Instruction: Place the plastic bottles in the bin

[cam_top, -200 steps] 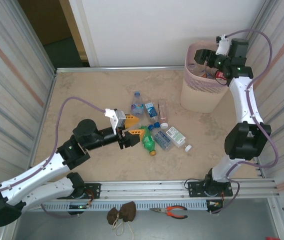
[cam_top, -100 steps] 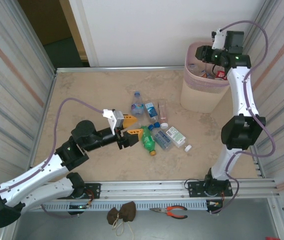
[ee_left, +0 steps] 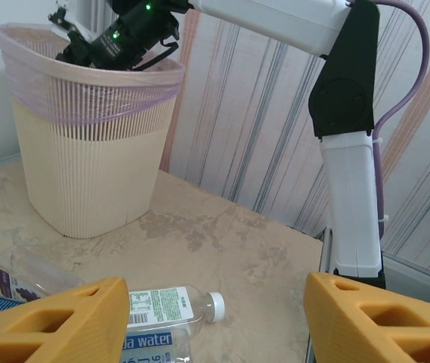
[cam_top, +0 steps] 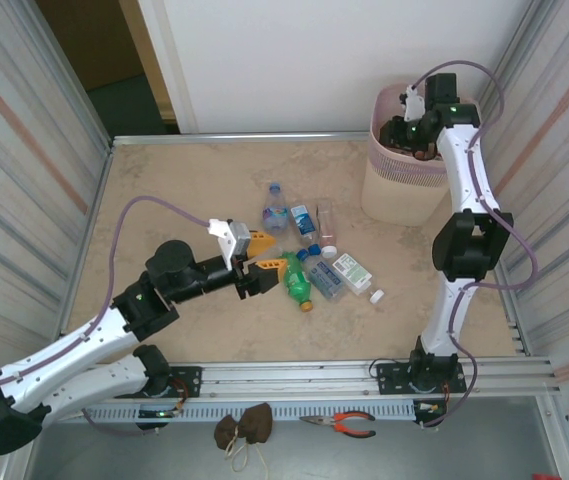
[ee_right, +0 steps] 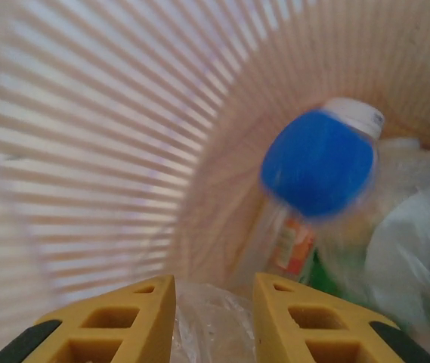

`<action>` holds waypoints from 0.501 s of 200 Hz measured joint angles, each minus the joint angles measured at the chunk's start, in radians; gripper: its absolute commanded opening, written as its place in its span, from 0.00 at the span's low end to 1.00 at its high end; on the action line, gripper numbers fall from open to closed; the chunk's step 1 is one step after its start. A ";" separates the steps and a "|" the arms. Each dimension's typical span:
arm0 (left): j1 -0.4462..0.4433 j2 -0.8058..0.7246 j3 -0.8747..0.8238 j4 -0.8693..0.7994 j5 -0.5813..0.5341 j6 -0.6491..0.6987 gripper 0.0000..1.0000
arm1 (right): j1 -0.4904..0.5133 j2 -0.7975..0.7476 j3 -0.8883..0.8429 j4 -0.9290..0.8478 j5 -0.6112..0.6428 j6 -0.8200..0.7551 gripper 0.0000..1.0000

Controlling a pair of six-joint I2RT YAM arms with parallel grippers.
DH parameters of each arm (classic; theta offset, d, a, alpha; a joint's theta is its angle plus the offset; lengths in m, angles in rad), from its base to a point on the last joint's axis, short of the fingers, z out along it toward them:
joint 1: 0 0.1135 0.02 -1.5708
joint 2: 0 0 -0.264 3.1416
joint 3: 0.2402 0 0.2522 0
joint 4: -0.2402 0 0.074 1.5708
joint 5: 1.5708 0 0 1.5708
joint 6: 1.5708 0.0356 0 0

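Right gripper (ee_right: 213, 281) jaws nearly together, nothing visibly gripped, down inside the bin (cam_top: 396, 195), upper right of the top view. Blurred blue bottle (ee_right: 317, 162) lies below them. Best to lift straight clear of the rim.

Left gripper (cam_top: 268, 254) jaws wide and empty, centre frame, high above green bottle (cam_top: 297, 282) on worktop (cam_top: 164, 190). Straddle its body squarely.

Bottles (cam_top: 309, 258) lie on the table (cam_top: 174, 190), left of and before the bin (cam_top: 399, 195).

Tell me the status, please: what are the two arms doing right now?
Left fingers open, well above loose bottles on table. Right fingers shut, down inside bin, more bottles below. Nothing blocking.
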 measured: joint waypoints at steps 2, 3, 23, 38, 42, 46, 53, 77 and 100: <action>0.000 0.000 0.000 -0.001 -0.002 0.000 0.62 | 0.000 0.002 0.000 -0.002 0.001 0.000 0.31; 0.000 0.001 0.000 -0.001 -0.002 0.000 0.62 | 0.000 0.003 0.000 -0.002 0.001 0.000 0.31; 0.000 0.010 0.000 -0.010 -0.020 0.000 0.62 | 0.000 0.006 0.011 -0.010 0.009 0.000 0.32; 0.000 0.027 0.003 -0.027 -0.040 -0.001 0.62 | 0.000 0.006 0.023 -0.020 0.020 0.002 0.34; 0.000 0.031 0.006 -0.034 -0.046 -0.001 0.62 | 0.000 0.005 0.023 -0.021 0.024 0.003 0.34; 0.000 0.039 0.009 -0.042 -0.052 -0.001 0.62 | 0.000 0.003 0.023 -0.022 0.025 0.005 0.35; 0.000 0.051 0.016 -0.057 -0.066 -0.004 0.62 | -0.001 0.001 0.023 -0.024 0.030 0.008 0.36; 0.009 0.101 0.053 -0.117 -0.109 -0.017 0.62 | -0.006 -0.029 0.023 -0.025 0.040 0.027 0.39; 0.050 0.154 0.090 -0.172 -0.139 -0.061 0.61 | -0.011 -0.101 0.019 -0.022 0.054 0.032 0.40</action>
